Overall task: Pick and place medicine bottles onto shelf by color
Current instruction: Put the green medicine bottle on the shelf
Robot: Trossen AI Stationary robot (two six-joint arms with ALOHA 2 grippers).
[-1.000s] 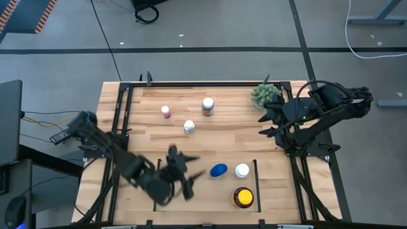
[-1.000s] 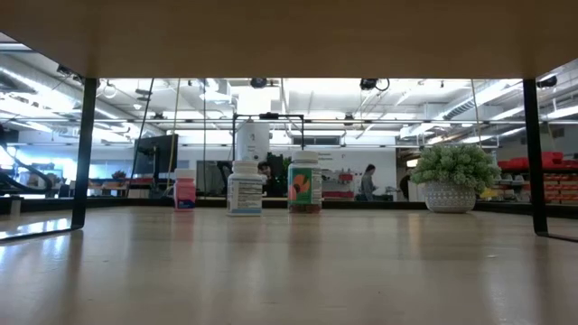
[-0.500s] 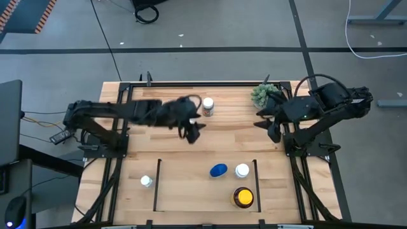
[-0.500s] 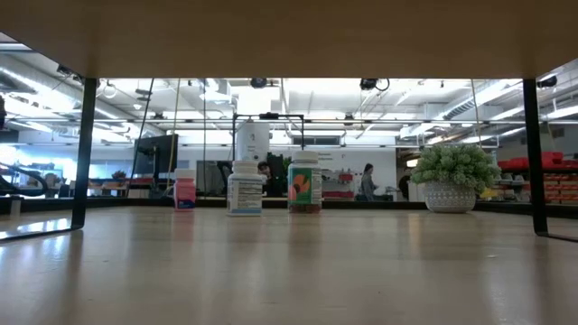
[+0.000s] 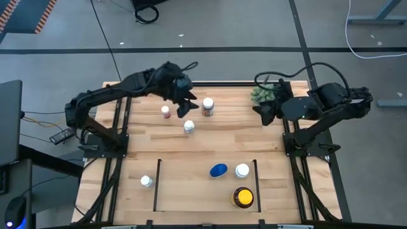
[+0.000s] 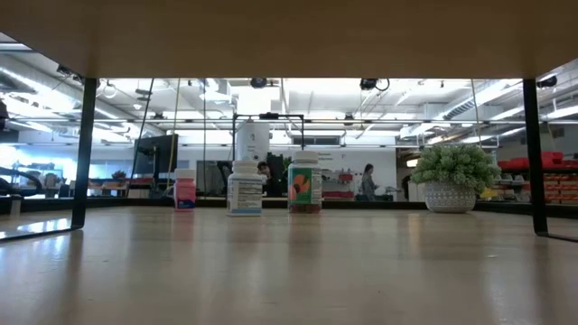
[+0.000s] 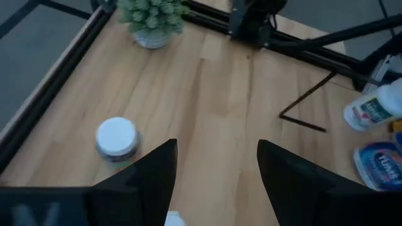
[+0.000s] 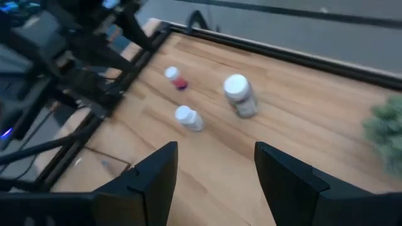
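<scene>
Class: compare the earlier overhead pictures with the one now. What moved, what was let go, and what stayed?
The left gripper swung from the near edge to the far side, between the reddish bottle and the big white-capped bottle, fingers open. A small white bottle it left behind stands left of the shelf. The right gripper edged toward the plant. The other bottles stayed.

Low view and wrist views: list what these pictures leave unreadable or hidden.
- Low view: shelf bottles and both arms are out of frame.
- Left wrist view: white-capped bottle label hidden beneath its cap; blue bottle cut by the edge.
- Right wrist view: plant blurred, cut off.
- Bottle labels too small.
</scene>
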